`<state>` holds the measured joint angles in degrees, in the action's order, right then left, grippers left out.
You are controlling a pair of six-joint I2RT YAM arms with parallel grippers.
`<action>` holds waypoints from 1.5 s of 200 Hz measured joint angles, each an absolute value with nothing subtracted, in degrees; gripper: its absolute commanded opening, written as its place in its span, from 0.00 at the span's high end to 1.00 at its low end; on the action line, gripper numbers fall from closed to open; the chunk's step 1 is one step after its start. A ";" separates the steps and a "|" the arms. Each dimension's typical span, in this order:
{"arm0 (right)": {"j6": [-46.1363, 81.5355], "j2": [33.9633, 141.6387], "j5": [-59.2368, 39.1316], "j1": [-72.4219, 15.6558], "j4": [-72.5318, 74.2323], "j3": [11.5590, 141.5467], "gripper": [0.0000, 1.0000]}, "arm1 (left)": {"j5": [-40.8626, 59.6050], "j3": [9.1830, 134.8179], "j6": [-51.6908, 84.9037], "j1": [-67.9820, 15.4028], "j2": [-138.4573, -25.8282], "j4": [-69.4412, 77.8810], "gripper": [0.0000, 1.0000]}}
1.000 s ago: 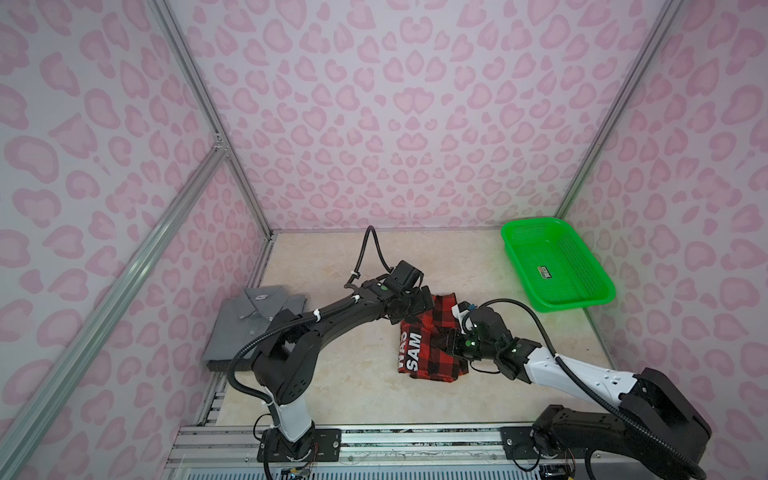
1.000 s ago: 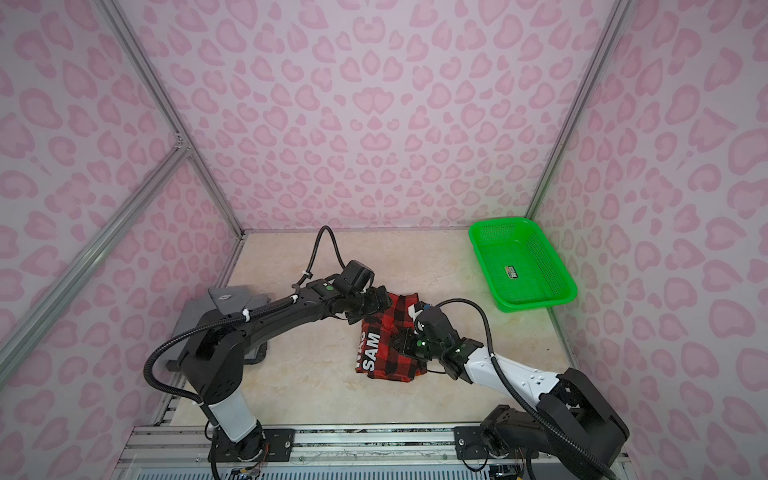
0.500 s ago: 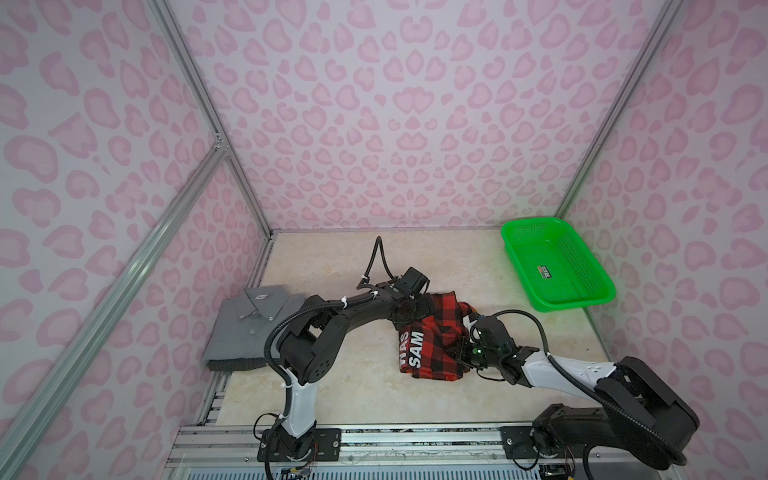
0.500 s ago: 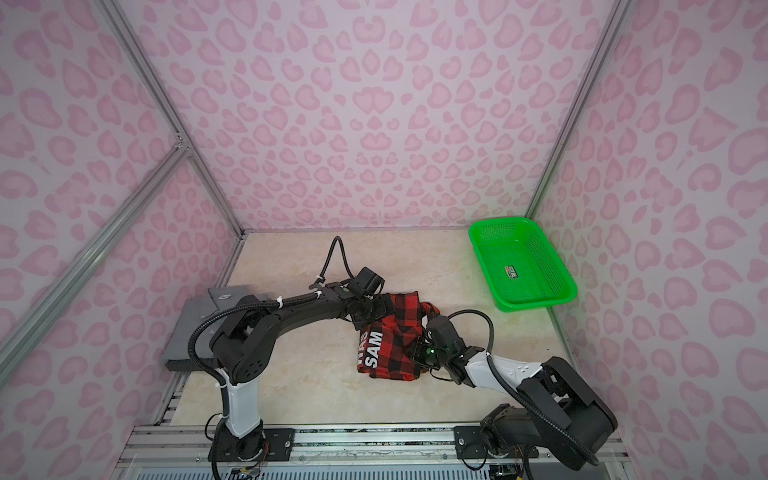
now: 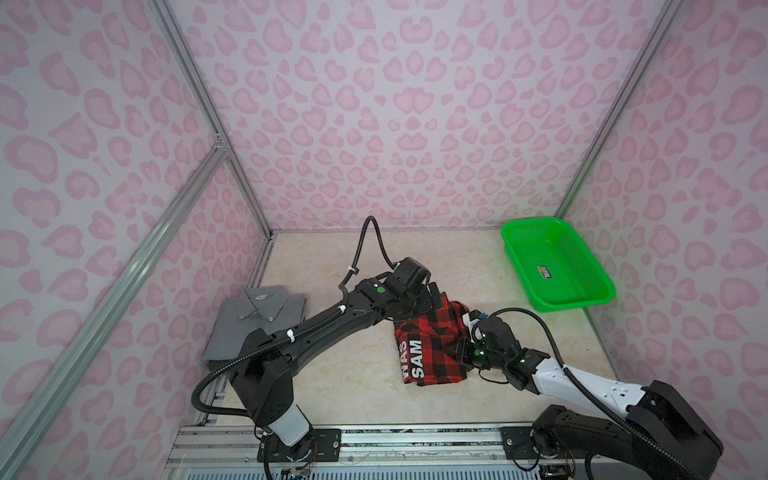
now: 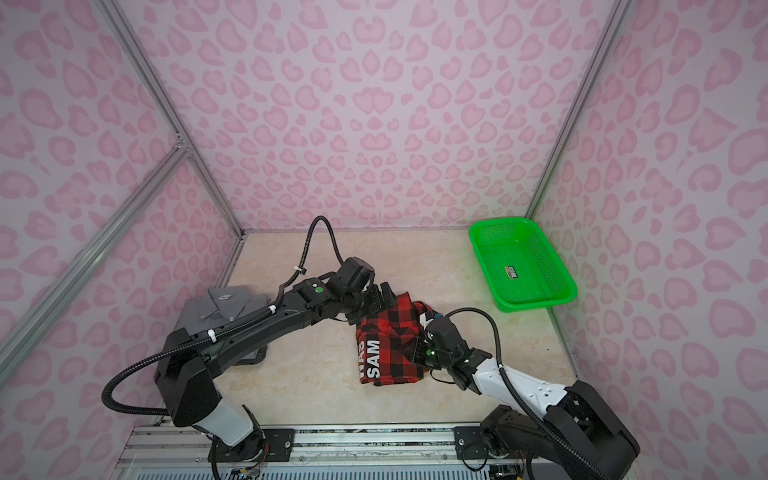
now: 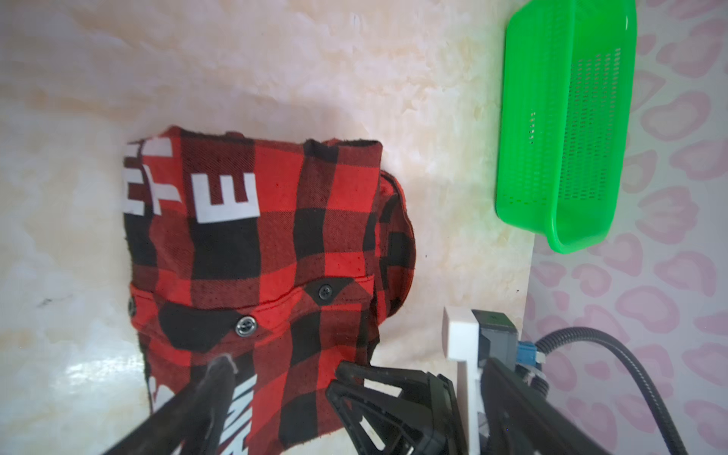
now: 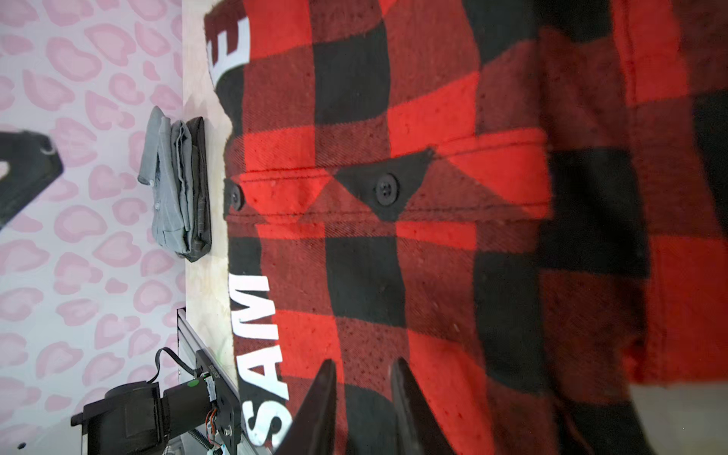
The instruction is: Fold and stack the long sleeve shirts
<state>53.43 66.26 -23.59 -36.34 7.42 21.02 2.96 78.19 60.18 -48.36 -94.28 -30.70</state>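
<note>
With your left gripper [image 7: 281,370] spread wide at the far edge of the red-and-black checked cloth shirt [image 5: 432,345] in the middle and the right gripper [image 8: 364,394] nearly closed over it, gripping or not I cannot tell, a drag toward the plain grey shirt [image 5: 253,320] at left may undo its fold.

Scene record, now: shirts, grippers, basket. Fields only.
plaid shirt: folded, mid-table, "SAM" print showing
grey shirt: folded, at the table's left edge, apart from the plaid shirt
stacked: no
left gripper: open, at the plaid shirt's far edge
right gripper: jaws nearly together at the plaid shirt's right side; grip unclear
basket: far right corner, no shirt inside
</note>
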 measured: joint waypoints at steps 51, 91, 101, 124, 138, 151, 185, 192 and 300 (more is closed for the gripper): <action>54.37 62.54 -22.41 -39.68 7.73 18.48 0.74 | 4.75 74.56 63.35 -48.86 -103.98 -25.08 0.01; 54.43 63.59 -19.90 -39.75 7.90 15.46 0.74 | 6.24 71.48 65.25 -49.17 -107.28 -20.38 0.01; 54.46 64.53 -19.88 -39.75 8.08 15.14 0.74 | 6.44 71.37 65.49 -49.17 -107.44 -19.81 0.01; 54.46 66.02 -19.75 -39.75 9.32 14.94 0.74 | 6.68 71.94 65.49 -49.25 -106.74 -20.75 0.01; 54.46 66.17 -19.73 -39.75 9.80 14.81 0.74 | 6.28 72.62 65.47 -49.47 -104.01 -22.68 0.01; 54.46 66.08 -19.68 -39.75 9.89 14.79 0.74 | 5.28 73.12 65.23 -50.04 -99.50 -24.12 0.01; 54.46 65.49 -19.51 -39.72 9.67 14.87 0.74 | 3.07 68.60 65.39 -52.69 -88.36 -22.50 0.00; 54.46 65.36 -19.51 -39.72 9.63 14.87 0.74 | 2.98 66.32 66.24 -53.41 -87.92 -22.41 0.01; 51.77 61.12 -19.03 -38.94 0.54 20.51 0.55 | 6.98 53.32 74.91 -56.62 -95.09 -10.39 0.00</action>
<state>51.77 61.12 -19.03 -38.94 0.54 20.51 6.98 53.32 74.91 -56.62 -95.09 -10.39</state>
